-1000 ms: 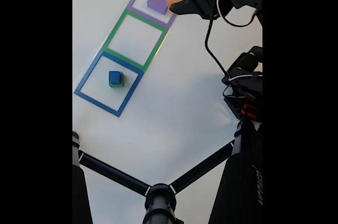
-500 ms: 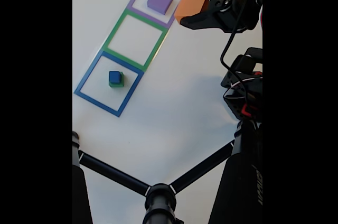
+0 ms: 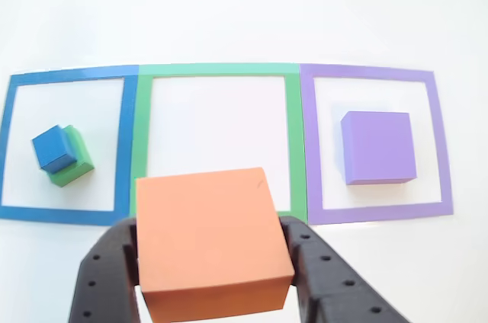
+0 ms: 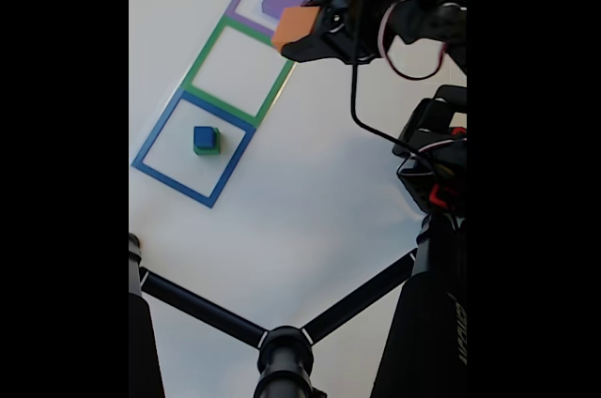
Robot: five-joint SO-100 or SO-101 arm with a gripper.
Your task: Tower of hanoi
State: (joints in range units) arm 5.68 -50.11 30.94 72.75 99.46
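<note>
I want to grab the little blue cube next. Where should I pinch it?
Pinch the blue cube on two opposite flat sides, coming straight down from above. It sits on top of the green cube, turned a bit askew in the blue square outline, so twist the tool to match its sides and stay high, off the green one.

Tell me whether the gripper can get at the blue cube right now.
Probably not yet: the gripper is shut on the orange block, so it has no free grip. The path itself looks open; the blue cube sits uncovered atop the green cube.
</note>
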